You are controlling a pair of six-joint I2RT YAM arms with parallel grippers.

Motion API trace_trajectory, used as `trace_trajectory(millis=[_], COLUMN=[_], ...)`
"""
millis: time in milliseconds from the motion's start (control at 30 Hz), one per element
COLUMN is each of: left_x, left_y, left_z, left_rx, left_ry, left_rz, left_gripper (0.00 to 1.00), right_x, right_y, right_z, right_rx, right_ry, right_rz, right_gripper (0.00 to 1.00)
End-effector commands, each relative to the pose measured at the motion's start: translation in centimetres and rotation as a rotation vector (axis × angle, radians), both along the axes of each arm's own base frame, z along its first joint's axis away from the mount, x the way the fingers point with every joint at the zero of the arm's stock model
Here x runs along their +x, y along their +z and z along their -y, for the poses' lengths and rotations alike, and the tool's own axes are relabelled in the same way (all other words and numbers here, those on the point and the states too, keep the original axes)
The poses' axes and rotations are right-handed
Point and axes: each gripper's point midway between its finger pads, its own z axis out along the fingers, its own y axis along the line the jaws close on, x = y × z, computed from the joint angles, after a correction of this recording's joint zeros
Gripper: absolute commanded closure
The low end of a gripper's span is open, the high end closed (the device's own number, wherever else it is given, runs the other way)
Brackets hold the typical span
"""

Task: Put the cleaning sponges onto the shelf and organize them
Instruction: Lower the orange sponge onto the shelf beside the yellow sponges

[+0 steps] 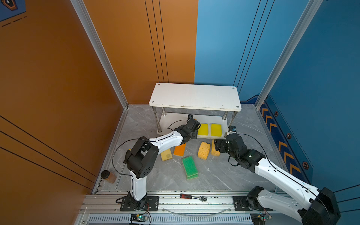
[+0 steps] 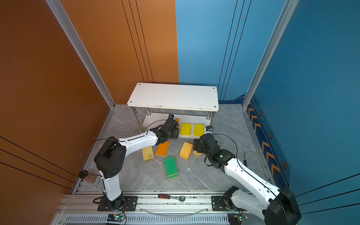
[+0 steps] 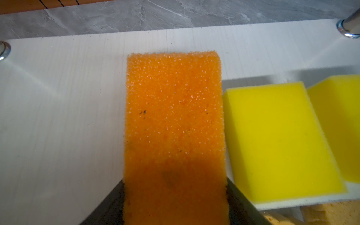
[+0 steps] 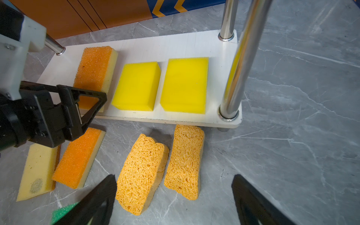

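The shelf stands at the back. On its lower board lie two bright yellow sponges. Beside them rests an orange-topped sponge, with my left gripper shut on its near end. On the floor in front lie a pale yellow sponge, an orange-topped one, two stacked green ones and two porous yellow-orange ones. My right gripper hangs open just above the porous pair, touching neither.
A brown jar and a metal rod lie in the front left corner. A ratchet driver rests on the front rail. A screwdriver lies by the right arm. Chrome posts flank the lower board.
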Motion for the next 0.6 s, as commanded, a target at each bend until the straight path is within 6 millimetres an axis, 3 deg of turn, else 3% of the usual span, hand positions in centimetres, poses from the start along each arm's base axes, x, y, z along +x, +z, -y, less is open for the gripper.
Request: trace_trajectory(millis=[0, 567], left_x=[0.3, -0.3], left_y=[-0.2, -1.3], left_z=[0.3, 0.3], left_rx=[-0.016, -0.011], left_ry=[-0.001, -0.006], left_rz=[-0.013, -0.038], left_gripper=[0.29, 0.27], right_x=[-0.2, -0.3], right_y=[-0.7, -0.7], right_z=[0.7, 0.8], right_rx=[-0.01, -0.009], right_ry=[-0.032, -0.033], right_rz=[-0.016, -0.015], right_gripper=[0.09, 0.09])
